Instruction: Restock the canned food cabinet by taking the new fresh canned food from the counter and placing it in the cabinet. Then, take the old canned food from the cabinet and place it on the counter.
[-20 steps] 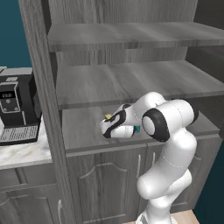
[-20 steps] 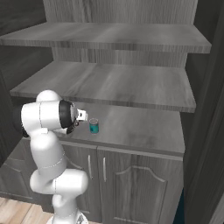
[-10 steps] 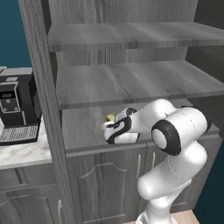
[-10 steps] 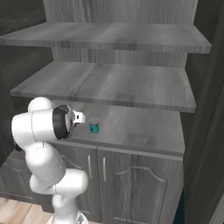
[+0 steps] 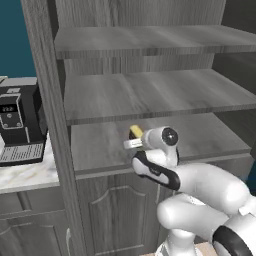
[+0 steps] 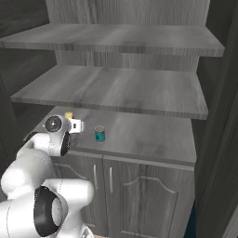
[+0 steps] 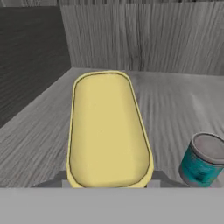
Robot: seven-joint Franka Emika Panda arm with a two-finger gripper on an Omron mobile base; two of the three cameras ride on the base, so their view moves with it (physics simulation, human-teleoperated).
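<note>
Tool (image 7: 107,186) clamped on old canned food (image 7: 108,131) — its yellow top hides the fingertips.

Old canned food (image 7: 108,131) is held up in the tool; new can (image 6: 99,134) stands on cabinet (image 6: 153,139) shelf.

The light is soft and even, without glare. Under each shelf of the cabinet (image 5: 150,95) lies a dim shadow, darkest at its back left corner. The hand view is sharp but stretches the yellow can top (image 7: 108,131) strongly toward the lower edge.
</note>
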